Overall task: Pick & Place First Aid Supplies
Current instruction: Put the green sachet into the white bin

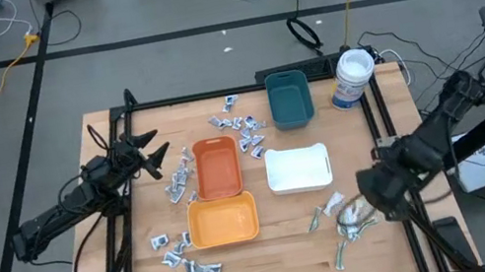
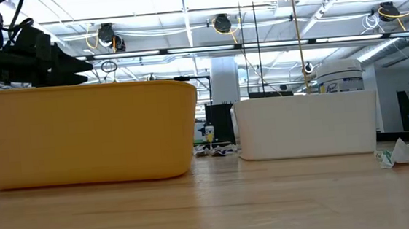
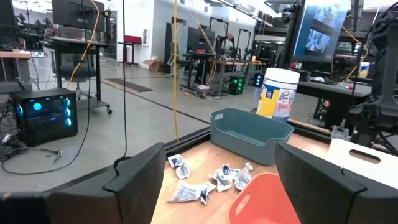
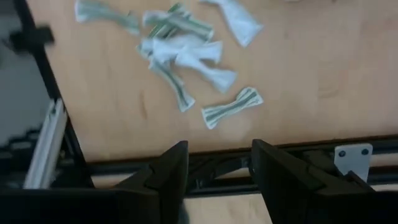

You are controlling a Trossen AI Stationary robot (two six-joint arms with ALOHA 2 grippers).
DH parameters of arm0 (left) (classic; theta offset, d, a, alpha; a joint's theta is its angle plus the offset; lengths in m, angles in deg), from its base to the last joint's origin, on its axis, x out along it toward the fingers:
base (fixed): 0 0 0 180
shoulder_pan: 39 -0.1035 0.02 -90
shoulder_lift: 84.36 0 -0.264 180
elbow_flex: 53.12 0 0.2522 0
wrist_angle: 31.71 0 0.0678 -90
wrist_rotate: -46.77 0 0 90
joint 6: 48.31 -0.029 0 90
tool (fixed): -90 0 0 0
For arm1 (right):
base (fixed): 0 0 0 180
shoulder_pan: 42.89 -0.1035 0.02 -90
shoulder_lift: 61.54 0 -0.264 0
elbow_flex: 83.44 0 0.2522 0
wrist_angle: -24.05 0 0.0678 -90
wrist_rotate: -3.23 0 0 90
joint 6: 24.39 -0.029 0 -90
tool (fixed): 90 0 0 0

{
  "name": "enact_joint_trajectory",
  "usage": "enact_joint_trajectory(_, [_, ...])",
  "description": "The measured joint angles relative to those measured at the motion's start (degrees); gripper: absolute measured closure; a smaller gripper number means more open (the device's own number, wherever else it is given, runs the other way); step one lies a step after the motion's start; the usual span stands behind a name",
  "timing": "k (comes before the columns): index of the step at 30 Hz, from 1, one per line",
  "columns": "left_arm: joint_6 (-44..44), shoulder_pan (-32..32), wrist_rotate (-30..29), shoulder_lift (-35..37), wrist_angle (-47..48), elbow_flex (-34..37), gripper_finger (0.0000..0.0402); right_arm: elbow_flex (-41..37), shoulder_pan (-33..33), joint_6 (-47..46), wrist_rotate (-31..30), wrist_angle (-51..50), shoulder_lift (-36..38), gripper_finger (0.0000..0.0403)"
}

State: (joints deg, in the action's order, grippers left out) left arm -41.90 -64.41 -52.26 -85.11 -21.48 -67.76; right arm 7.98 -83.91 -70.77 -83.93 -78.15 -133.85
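The supplies lie loose on the table. Silvery-white sachets (image 1: 238, 122) sit in clusters by the teal tray, left of the orange tray (image 1: 176, 183) and at the near left (image 1: 183, 262). Pale green-white strips (image 1: 345, 218) lie in a heap near the right edge, also seen in the right wrist view (image 4: 180, 56). My right gripper (image 1: 371, 195) (image 4: 219, 168) hovers open just right of that heap, touching nothing. My left gripper (image 1: 156, 146) (image 3: 224, 186) is open above the table, left of the orange tray.
Several trays sit mid-table: orange (image 1: 217, 168), yellow (image 1: 223, 221), white (image 1: 297, 168) and teal (image 1: 288, 98). A white tub with a blue label (image 1: 352, 77) stands at the far right. Black frame rails (image 1: 384, 131) run along the table edges. Bare wood lies near the front edge.
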Motion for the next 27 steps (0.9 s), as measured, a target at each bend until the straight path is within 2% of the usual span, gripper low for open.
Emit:
enact_joint_trajectory(10, [0.0, 0.0, 0.0, 0.0, 0.0, 0.0, 0.0093, -0.1, -11.1, 1.2, -0.4, 5.5, -3.9, 0.0232])
enact_joint_trajectory(15, [0.0, 0.0, 0.0, 0.0, 0.0, 0.0, 0.0094, -2.9, -12.0, 1.1, -2.6, 13.0, -7.3, 0.0232])
enact_joint_trajectory(21, [0.0, 0.0, 0.0, 0.0, 0.0, 0.0, 0.0094, -9.1, -12.0, 0.8, -2.7, 21.4, -10.0, 0.0232])
enact_joint_trajectory(27, [0.0, 0.0, 0.0, 0.0, 0.0, 0.0, 0.0093, -14.7, -12.0, 2.1, -2.7, 25.4, -12.3, 0.0232])
